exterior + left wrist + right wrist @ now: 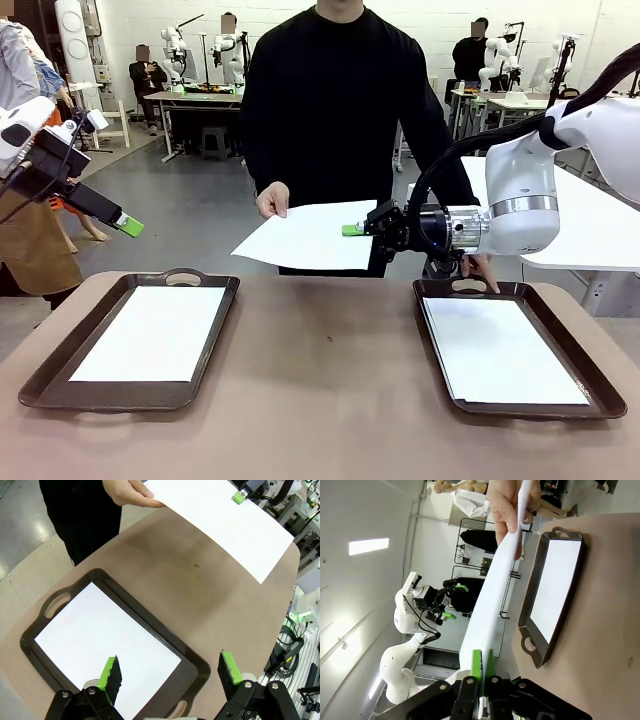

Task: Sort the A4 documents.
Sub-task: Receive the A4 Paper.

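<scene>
Across the table a person's hand (271, 201) holds out one white A4 sheet (310, 236) in the air. My right gripper (352, 230) is shut on that sheet's right edge. In the right wrist view its green pads (477, 664) pinch the paper (495, 600) edge-on, with the person's hand (512, 505) at the far end. My left gripper (128, 225) hangs open high at the left, holding nothing. From its wrist view the left gripper (170, 672) hovers over the left tray's sheet (100, 645), and the held sheet (225, 525) shows beyond.
Two dark brown handled trays sit on the table. The left tray (183, 273) holds a white sheet (150, 335). The right tray (530, 410) holds a stack of sheets (500, 350), and the person's other hand (482, 270) rests at its far handle. Bare tabletop (320, 380) lies between them.
</scene>
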`<state>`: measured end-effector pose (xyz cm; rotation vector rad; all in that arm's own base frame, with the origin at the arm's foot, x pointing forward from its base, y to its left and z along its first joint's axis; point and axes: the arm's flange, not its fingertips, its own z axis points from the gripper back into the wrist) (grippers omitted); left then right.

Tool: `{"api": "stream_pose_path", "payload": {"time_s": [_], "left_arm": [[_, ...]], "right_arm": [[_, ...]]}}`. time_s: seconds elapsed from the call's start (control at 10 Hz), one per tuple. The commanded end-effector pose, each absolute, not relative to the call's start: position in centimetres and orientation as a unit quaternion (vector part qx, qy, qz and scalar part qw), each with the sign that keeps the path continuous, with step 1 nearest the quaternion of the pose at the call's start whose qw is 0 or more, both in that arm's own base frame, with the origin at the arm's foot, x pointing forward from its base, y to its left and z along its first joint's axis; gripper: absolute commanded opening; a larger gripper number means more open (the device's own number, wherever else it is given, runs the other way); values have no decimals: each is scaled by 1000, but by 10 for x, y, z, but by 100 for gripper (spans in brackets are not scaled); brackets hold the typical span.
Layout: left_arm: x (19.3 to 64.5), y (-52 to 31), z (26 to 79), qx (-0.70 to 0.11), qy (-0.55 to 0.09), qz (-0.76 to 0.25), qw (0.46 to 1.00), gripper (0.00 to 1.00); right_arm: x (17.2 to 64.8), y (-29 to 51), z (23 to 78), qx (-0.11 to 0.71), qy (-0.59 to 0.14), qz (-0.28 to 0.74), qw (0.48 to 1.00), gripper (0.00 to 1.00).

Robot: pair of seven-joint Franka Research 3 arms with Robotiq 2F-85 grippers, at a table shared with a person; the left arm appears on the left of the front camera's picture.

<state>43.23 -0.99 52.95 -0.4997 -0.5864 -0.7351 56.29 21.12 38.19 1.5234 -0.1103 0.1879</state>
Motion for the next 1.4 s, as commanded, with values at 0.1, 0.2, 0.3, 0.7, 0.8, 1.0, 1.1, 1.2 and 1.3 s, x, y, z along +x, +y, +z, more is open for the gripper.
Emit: {"api": "stream_pose_path", "payload": {"time_s": [0.1,0.2,0.3,0.7,0.8,1.0,1.1,1.2,1.3], "left_arm": [[432,-10,529,-237,-280,-353,861,100],[432,-10,529,-237,-280,-353,861,100],[432,-10,529,-237,-280,-353,861,100],[432,-10,529,-237,-280,-353,861,100],[432,-10,529,-237,-280,-353,861,100],[432,-10,529,-237,-280,-353,861,100],[432,-10,529,-237,-280,-353,861,100],[432,-10,529,-237,-280,-353,861,100],[432,-10,529,-237,-280,-353,861,100]], "right_arm": [[571,214,381,691,-51,96,714,0],[571,214,381,692,-51,97,713,0],[570,214,382,692,-51,99,713,0],[563,212,383,689,-49,88,718,0],[563,212,383,689,-49,88,718,0],[563,212,383,689,-49,88,718,0],[563,212,383,689,-49,88,718,0],[563,212,383,689,-49,88,718,0],[563,212,383,689,-49,88,718,0]]}}
